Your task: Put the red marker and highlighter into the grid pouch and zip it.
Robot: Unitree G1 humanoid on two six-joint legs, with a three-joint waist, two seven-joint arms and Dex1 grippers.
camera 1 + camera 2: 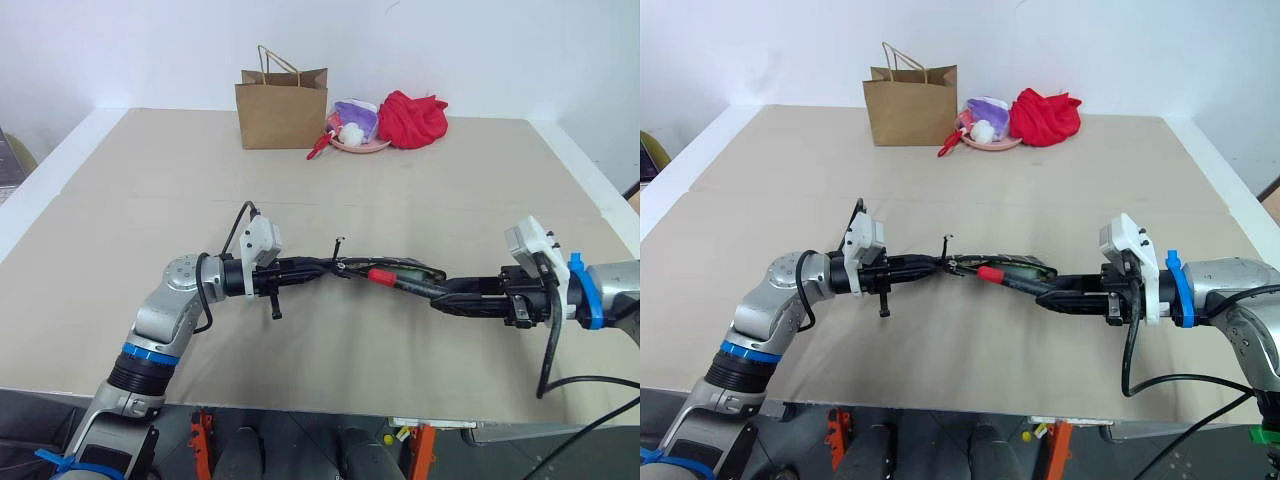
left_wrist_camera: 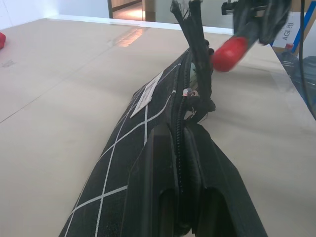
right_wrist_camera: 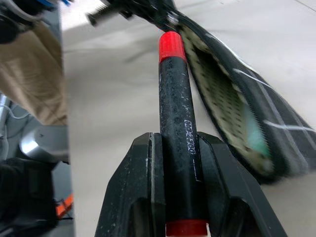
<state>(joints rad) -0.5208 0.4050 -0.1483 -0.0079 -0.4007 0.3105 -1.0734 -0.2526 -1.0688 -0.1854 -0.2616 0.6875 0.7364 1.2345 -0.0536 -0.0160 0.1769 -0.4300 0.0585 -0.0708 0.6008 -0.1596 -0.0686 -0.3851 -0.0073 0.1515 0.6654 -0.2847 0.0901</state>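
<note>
- My right claw [image 3: 177, 173] pinches the red marker [image 3: 176, 94] around its dark barrel, red cap pointing ahead toward the grid pouch [image 2: 143, 128].
- My left claw [image 2: 180, 197] is pressed together on the pouch's zipper edge, holding that end up off the table [image 1: 150, 200]; the mouth gapes beside the marker's cap.
- A pale green shape inside the opening is probably the highlighter [image 3: 254, 140]; I cannot confirm it.
- Marker: judged light, rigid, smooth plastic. It could pivot or slip between flat pads, so a mid-barrel hold suits it, keeping it in line with the fingers.
- Pouch: soft, limp fabric, sags wherever it is unsupported. The stiffest place to hold is the zipper tape, where I have it.
- Risk, as I judge it: the cap catches the zipper teeth, or the mouth folds shut as I push in.
</note>
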